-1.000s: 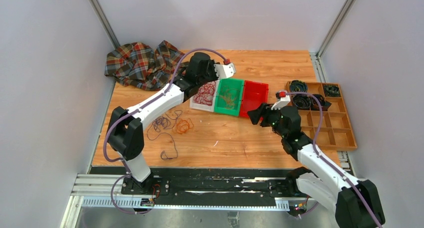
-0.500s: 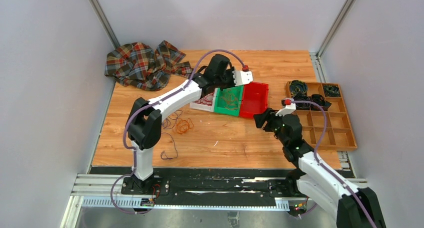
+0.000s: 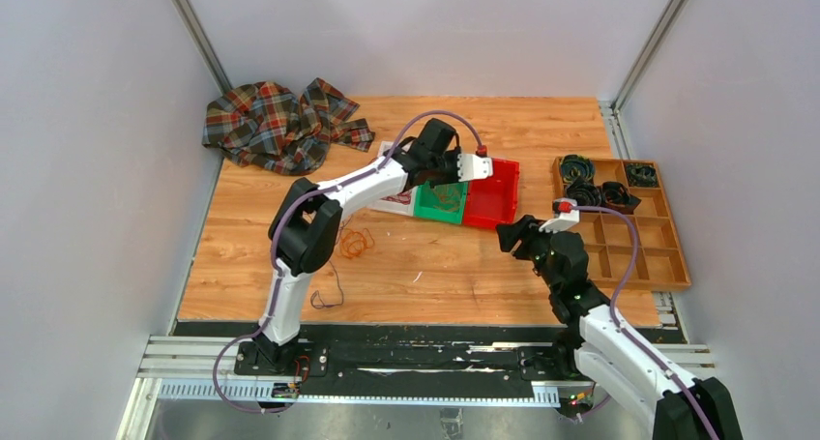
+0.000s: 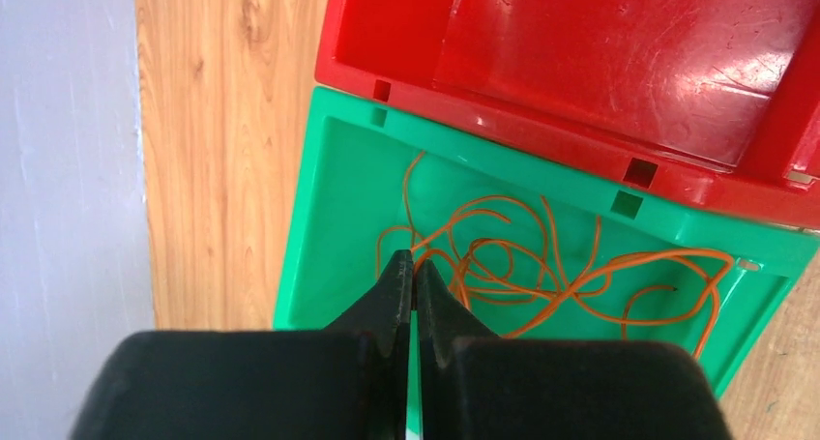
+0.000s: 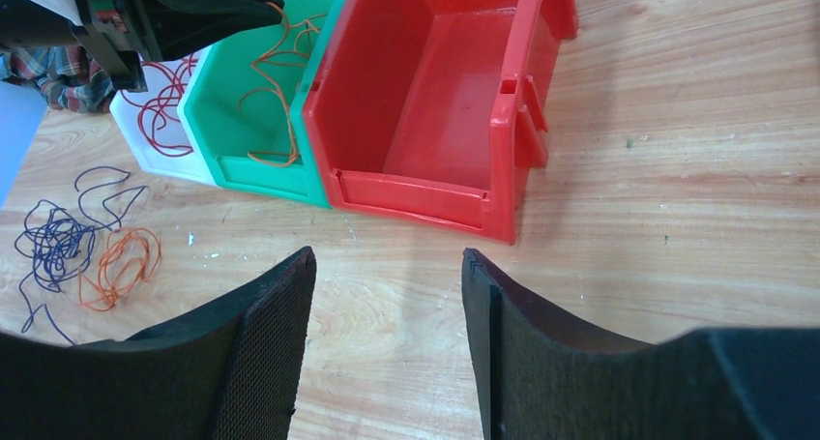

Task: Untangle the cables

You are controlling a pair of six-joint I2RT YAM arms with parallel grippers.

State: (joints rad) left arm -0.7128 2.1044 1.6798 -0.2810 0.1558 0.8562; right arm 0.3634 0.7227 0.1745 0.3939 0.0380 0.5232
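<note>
left end effector [image 4: 413,266]: fingers pressed together, tips down inside the green bin [image 4: 319,208], right at the orange cables [image 4: 541,276] lying loose on its floor. One orange strand meets the tips; can't tell if it's pinched or only touching.

right end effector [image 5: 387,295]: fingers spread, nothing between them. It hovers over bare table [image 5: 677,218] just in front of the red bin [image 5: 425,193], touching nothing.

Bins: three in a row, side by side and touching. Order left to right is white bin [image 5: 164,164], green bin, red bin. The row sits mid-table, skewed to the table edge. In the top view the left arm [image 3: 338,193] stretches across from its base and covers most of the white bin.

Cables:
- red cables [image 5: 160,111]: bunch in the white bin.
- orange cables: in the green bin, as above.
- purple cables [image 5: 58,237]: loose tangle on the table, near the white bin on the robot's side.
- orange bunch [image 5: 121,266]: small looped bundle on the table just beside the purple cables. The two look to touch at the edge; can't tell if they're interlocked.
- purple strand [image 3: 337,287]: trails toward the near table edge.

Other: plaid cloth [image 3: 276,121] crumpled in the far-left corner, one end almost at the white bin. Wooden tray [image 3: 629,256] with compartments on the right side of the table, black coils [image 3: 580,166] in its far compartments.
</note>
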